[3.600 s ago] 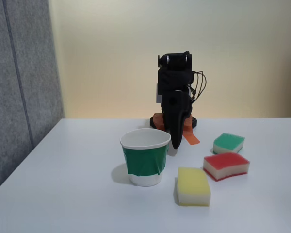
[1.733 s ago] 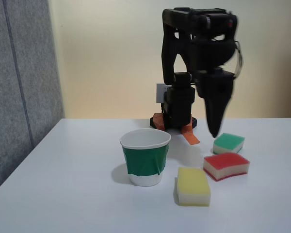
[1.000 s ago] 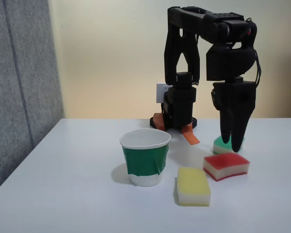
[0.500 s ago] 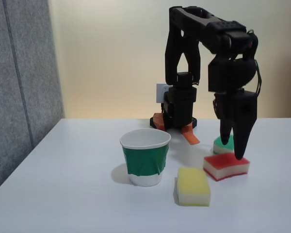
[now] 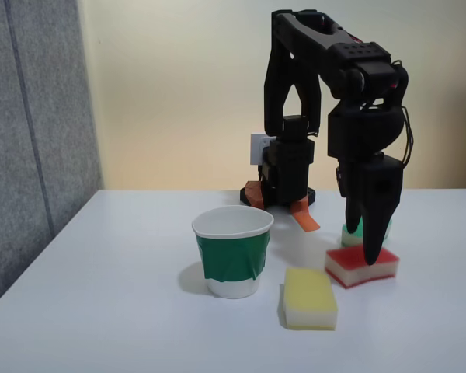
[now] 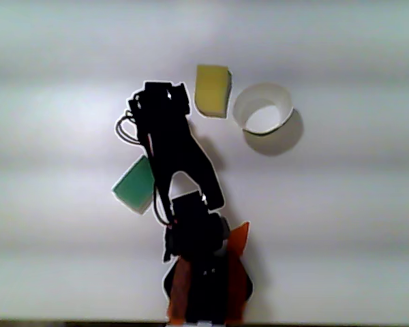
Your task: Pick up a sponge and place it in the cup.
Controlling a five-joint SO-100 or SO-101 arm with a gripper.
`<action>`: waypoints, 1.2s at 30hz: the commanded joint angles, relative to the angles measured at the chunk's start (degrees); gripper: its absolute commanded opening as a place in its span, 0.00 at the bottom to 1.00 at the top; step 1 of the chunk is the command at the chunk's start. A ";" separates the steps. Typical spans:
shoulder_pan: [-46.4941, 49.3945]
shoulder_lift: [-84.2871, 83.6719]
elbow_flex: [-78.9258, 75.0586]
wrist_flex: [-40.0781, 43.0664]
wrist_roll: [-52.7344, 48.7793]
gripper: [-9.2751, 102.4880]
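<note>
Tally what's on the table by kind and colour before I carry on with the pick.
Red-topped rectangular sponge: 1
Yellow-topped rectangular sponge: 1
Green-topped rectangular sponge: 1
White paper cup with a green band: 1
Total: 4 things, 3 sponges and 1 cup.

Three sponges, one red [image 5: 362, 266], one yellow [image 5: 309, 298], one green [image 6: 134, 184], and one cup [image 5: 232, 251].
</note>
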 commanded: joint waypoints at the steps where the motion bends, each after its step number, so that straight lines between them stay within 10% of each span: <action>1: 0.09 -0.53 -3.43 -0.53 1.41 0.42; 12: -0.09 -4.75 -4.57 -3.52 1.76 0.41; 23: -0.70 -3.34 -0.09 -4.83 5.19 0.08; 36: 0.09 9.93 -1.41 2.11 5.63 0.08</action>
